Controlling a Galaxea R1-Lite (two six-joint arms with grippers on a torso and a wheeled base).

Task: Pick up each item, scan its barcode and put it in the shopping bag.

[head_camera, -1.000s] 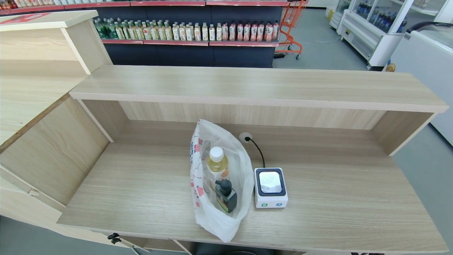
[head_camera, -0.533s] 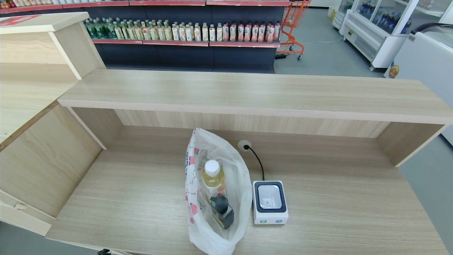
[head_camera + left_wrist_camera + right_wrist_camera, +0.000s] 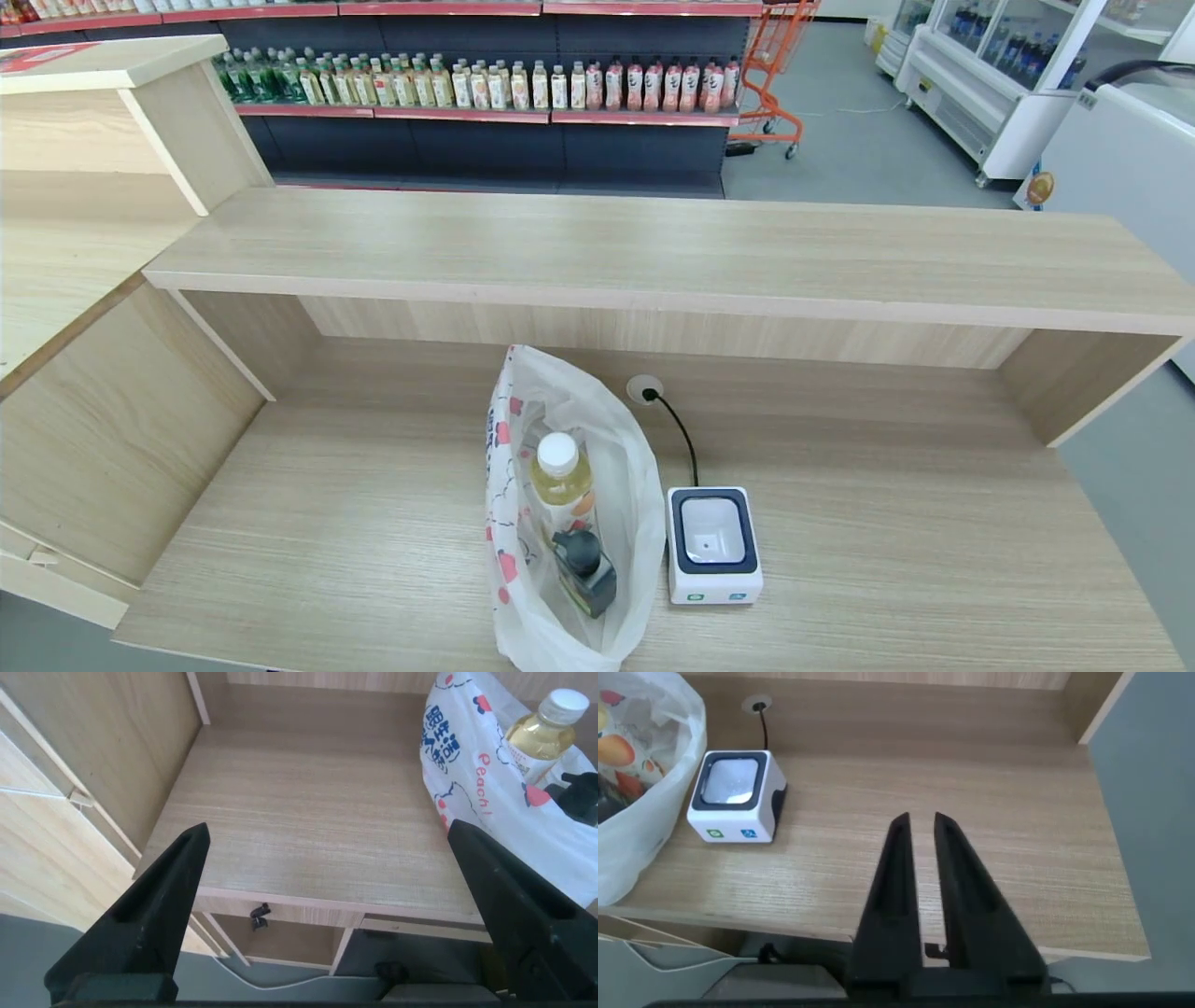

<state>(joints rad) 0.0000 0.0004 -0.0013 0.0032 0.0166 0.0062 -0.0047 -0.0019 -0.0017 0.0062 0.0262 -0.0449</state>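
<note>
The bag (image 3: 509,485) stands open in the lower middle of the head view, on the counter (image 3: 887,523). It is thin white plastic printed with red and blue marks, and its mouth gapes upward. Two items lean together inside it. One is a bottle (image 3: 561,478) of pale yellow liquid with a white cap. The other, nearer the frame's lower edge, is a dark pump bottle (image 3: 588,574) with a black top.

Just right of the bag sits the scanner (image 3: 713,544), a white box with a dark-framed window facing up. Its black cable (image 3: 681,434) runs up-frame to a hole in the counter.

My left gripper (image 3: 329,831) is spread wide and holds nothing; it is over the counter's near edge, beside the bag. My right gripper (image 3: 922,819) has its fingers drawn almost together, with a thin slit between them. It holds nothing and is above the counter, near the scanner.
</note>
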